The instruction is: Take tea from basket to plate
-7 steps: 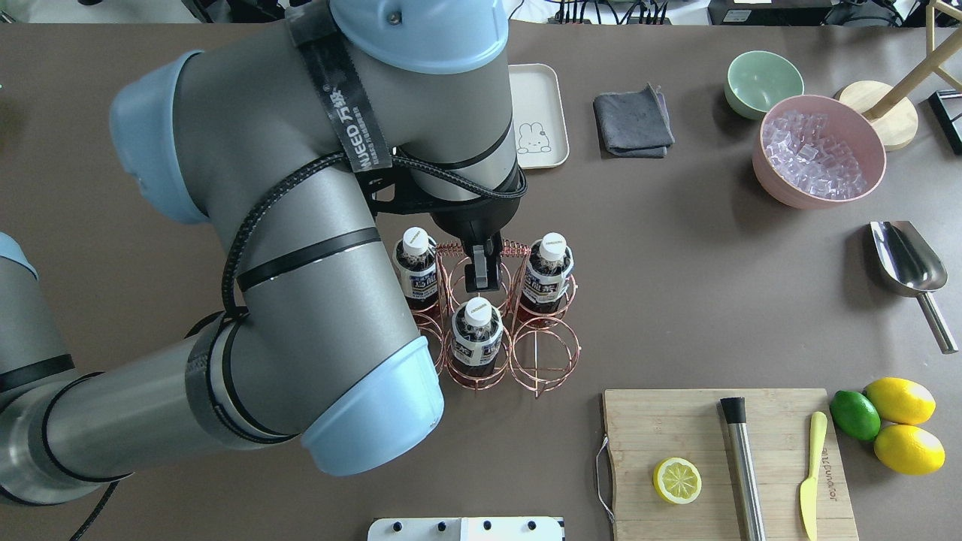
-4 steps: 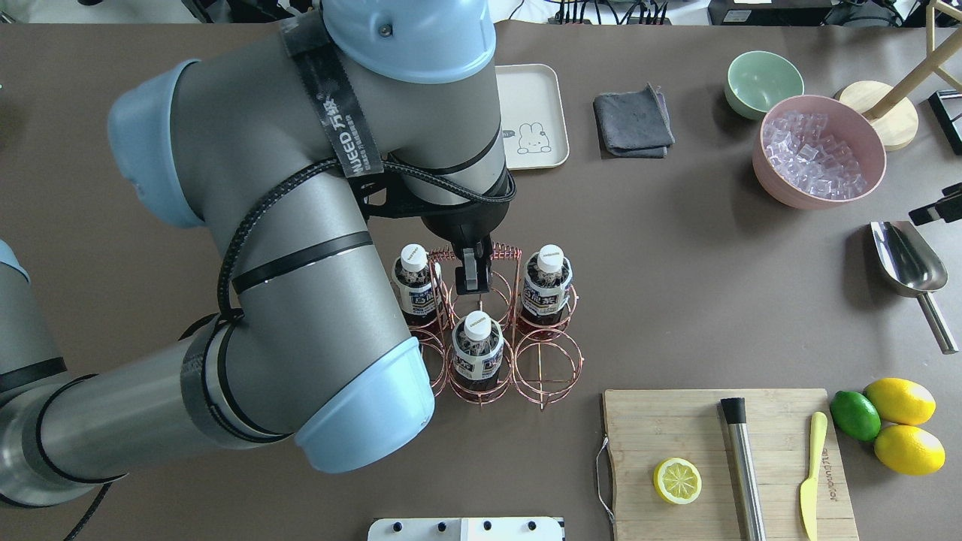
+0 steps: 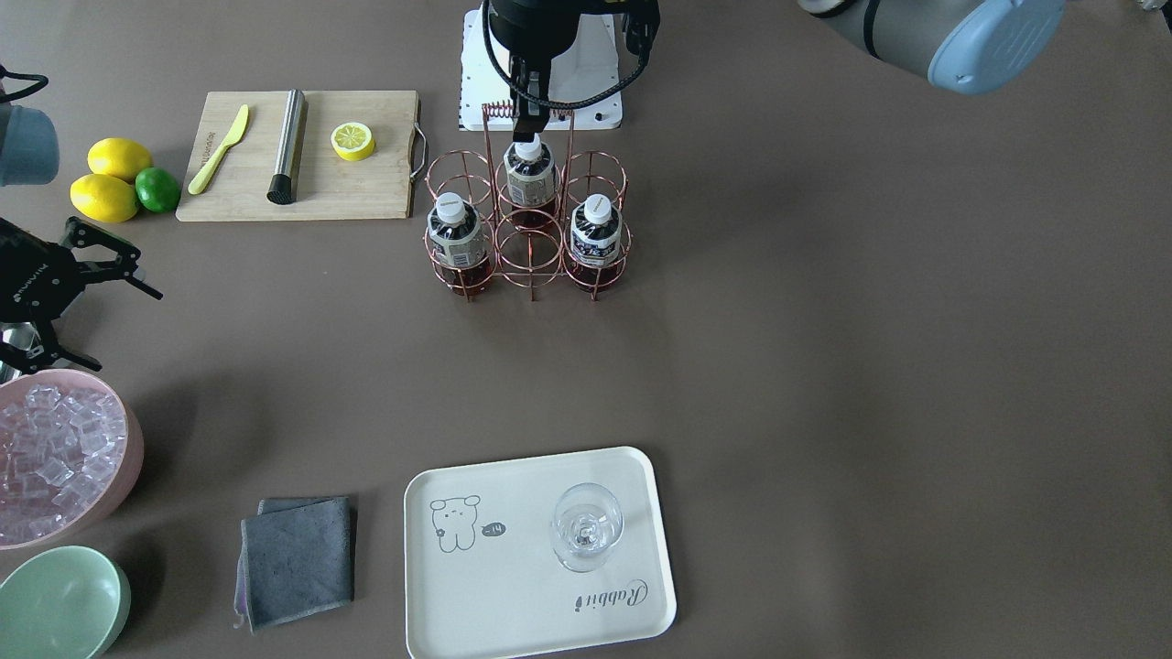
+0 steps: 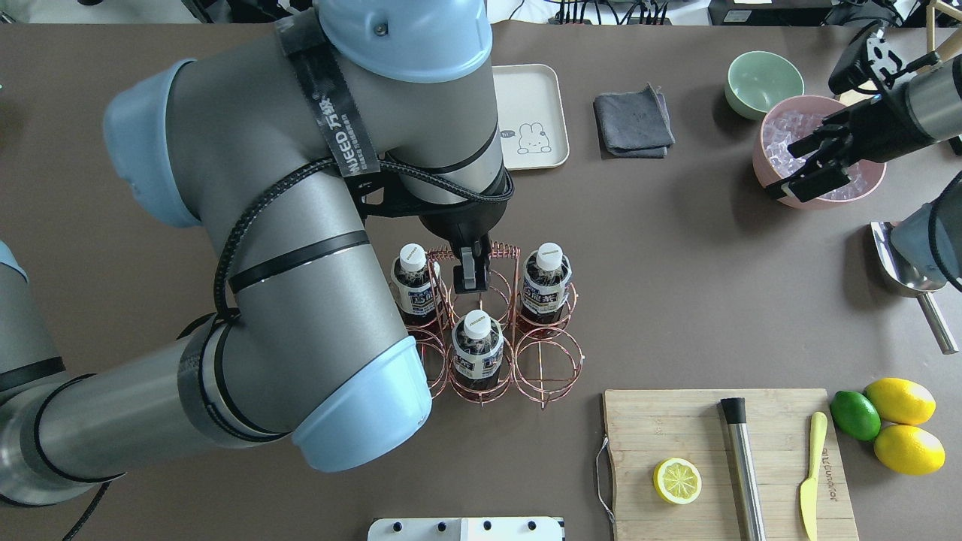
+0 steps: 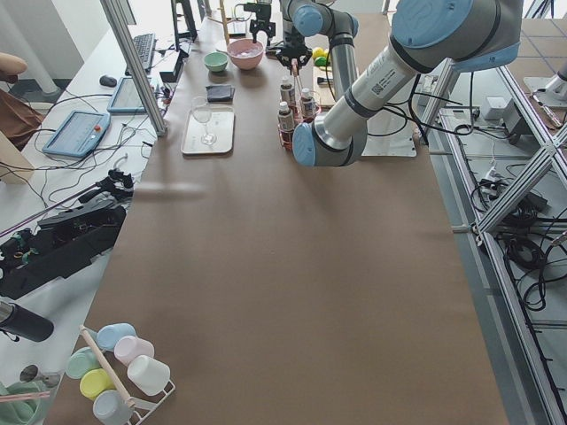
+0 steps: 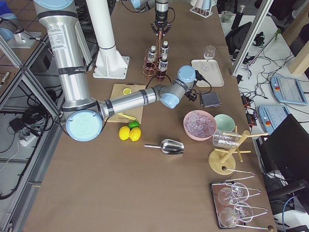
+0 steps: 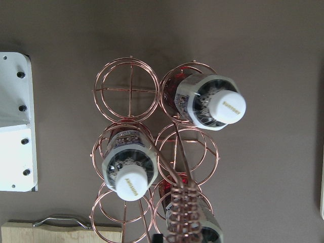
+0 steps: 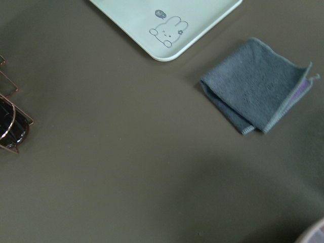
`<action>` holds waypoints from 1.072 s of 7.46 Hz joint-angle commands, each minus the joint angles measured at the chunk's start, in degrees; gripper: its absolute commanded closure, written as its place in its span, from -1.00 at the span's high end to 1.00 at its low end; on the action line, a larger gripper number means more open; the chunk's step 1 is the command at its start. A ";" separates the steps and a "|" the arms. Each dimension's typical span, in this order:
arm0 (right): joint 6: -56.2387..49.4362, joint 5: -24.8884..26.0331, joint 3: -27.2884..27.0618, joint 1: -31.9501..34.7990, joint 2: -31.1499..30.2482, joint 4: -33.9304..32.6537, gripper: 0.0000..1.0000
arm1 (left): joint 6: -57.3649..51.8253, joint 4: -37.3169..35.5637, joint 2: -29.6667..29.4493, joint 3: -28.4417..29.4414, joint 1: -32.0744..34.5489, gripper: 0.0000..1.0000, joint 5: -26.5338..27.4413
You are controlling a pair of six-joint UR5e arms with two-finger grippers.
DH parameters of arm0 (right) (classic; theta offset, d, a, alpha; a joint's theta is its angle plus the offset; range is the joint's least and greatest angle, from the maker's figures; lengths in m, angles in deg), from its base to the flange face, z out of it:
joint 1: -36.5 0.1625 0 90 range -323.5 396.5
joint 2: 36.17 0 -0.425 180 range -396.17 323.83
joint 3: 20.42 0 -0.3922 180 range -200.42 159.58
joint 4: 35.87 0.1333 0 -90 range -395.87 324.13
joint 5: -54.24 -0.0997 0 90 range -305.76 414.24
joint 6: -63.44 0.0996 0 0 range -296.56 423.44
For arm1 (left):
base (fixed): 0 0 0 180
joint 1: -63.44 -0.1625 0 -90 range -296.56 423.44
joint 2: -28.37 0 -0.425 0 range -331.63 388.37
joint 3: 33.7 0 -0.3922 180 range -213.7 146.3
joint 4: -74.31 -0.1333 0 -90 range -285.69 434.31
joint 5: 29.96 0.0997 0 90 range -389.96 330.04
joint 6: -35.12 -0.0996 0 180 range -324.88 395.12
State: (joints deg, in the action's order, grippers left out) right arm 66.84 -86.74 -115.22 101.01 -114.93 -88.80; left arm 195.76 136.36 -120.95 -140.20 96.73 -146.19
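seen from overhead, the rose-gold wire basket [image 4: 545, 361] has three cells filled: the 10 o'clock bottle [image 4: 413, 282], 2 o'clock bottle [image 4: 546, 282] and 6 o'clock bottle [image 4: 477, 349], all white-capped with dark liquid. the cells at 12, 4 and 8 o'clock stand open. its tall wire handle with a coiled grip [image 4: 505, 249] spans the middle – the left gripper [image 4: 472, 274] is closed on the grip, over the 12 o'clock cell. toward 12 o'clock, bare brown tabletop [image 4: 549, 203] runs up to the cream rectangular tray [image 4: 537, 90]. there a clear wine glass [image 3: 586, 529] takes the 9 o'clock half – the bear-drawn half is bare.
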 commanded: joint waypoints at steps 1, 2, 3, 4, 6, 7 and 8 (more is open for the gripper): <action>0.64 2.90 -0.30 -4.39 7.71 2.22 0.99 | 0.11 0.00 -0.09 -0.11 0.20 -1.00 0.04; 0.73 2.90 0.22 -4.65 9.22 6.39 0.99 | 0.11 -0.09 -0.18 -0.20 0.29 -1.00 -0.04; 1.17 2.38 1.27 -4.74 8.28 12.87 0.99 | 0.11 0.00 -0.18 -0.20 0.29 -1.00 0.04; 1.52 -0.23 1.02 -5.62 7.84 20.33 0.99 | 0.11 -0.09 -0.27 -0.20 0.29 -1.00 0.04; 4.50 -2.28 0.67 -6.76 7.83 27.33 0.99 | 0.11 -0.09 -0.18 -0.55 0.29 -1.00 -0.04; 8.86 -2.98 0.06 -6.94 7.49 31.09 0.99 | 0.11 -0.09 -0.10 -0.64 0.29 -1.00 -0.04; 9.16 -2.99 -0.21 -7.46 7.31 33.74 1.00 | 0.11 -0.09 -0.10 -0.73 0.38 -1.00 -0.04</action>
State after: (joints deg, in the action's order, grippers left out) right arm 73.33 -89.17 -114.86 94.29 -107.30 -60.31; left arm 195.87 136.27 -121.10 -140.77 97.02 -146.22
